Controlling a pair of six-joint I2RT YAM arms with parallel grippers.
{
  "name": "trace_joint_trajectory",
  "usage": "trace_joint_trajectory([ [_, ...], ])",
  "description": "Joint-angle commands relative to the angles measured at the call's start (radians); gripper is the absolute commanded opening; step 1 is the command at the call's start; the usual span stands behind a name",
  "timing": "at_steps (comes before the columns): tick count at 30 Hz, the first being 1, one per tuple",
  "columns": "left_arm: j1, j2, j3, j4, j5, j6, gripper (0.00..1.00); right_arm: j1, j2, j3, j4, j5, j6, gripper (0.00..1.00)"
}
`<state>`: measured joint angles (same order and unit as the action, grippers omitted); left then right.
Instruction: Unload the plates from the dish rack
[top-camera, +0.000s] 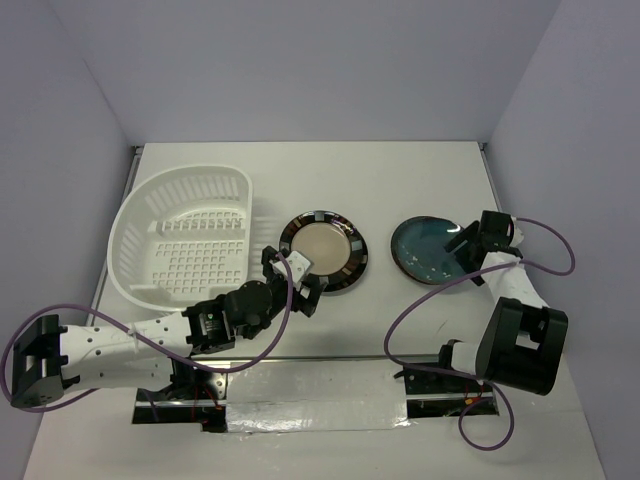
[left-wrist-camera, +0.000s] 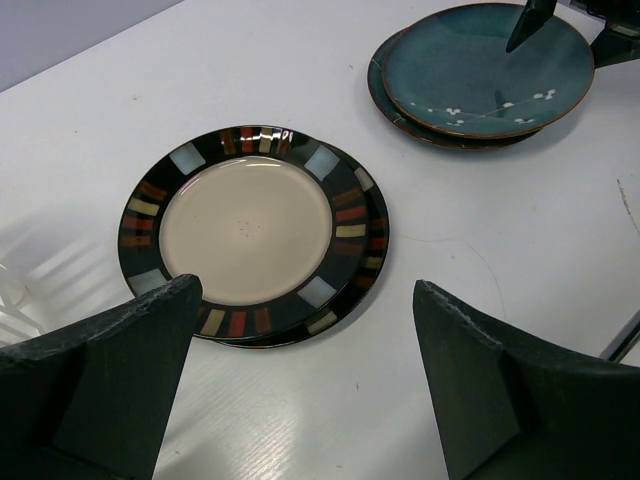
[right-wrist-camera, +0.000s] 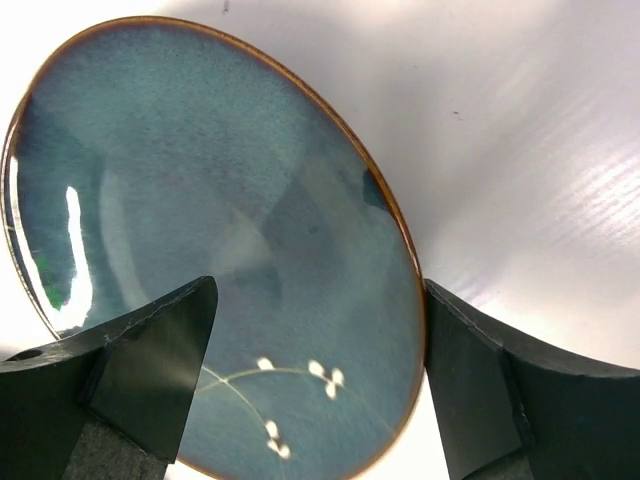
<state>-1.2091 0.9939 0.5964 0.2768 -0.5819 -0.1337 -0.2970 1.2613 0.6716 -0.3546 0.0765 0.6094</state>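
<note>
The white dish rack (top-camera: 130, 215) stands at the left with no plate in it. The beige-centred plate (top-camera: 322, 250) with its black patched rim lies flat on the table mid-way, on top of a second like plate; it also shows in the left wrist view (left-wrist-camera: 245, 228). My left gripper (top-camera: 293, 280) is open and empty, just at that plate's near-left edge (left-wrist-camera: 305, 290). The teal-blue plate (top-camera: 428, 250) lies tilted at the right, stacked on another (left-wrist-camera: 480, 65). My right gripper (top-camera: 465, 245) is open over its right rim (right-wrist-camera: 318, 290), one finger above the plate (right-wrist-camera: 200, 200), one outside it.
The left arm lies across the table in front of the rack. Purple cables (top-camera: 540, 265) loop beside both arms. Walls close the table at the back and both sides. White table (top-camera: 400, 180) shows behind the plates.
</note>
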Motion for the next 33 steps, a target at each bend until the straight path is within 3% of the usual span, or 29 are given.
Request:
trace_joint_trajectory([
  [1,-0.006,-0.003,0.032,0.032,0.005,0.003,0.99,0.009,0.0,0.056,-0.009,0.042,0.004,0.87],
  [13,-0.004,0.006,0.036,0.029,-0.007,0.011,0.99,0.033,0.035,0.072,0.005,0.017,-0.002,0.87],
  [19,-0.006,0.018,0.04,0.025,-0.024,0.019,0.99,0.061,-0.037,0.095,-0.003,0.005,-0.026,0.85],
  [27,-0.004,0.026,0.045,0.01,-0.096,0.025,0.99,0.201,-0.187,0.151,-0.023,0.017,-0.069,0.82],
  [33,-0.006,0.046,0.046,0.01,-0.151,0.036,0.99,0.291,-0.123,0.217,-0.066,0.089,-0.062,0.81],
])
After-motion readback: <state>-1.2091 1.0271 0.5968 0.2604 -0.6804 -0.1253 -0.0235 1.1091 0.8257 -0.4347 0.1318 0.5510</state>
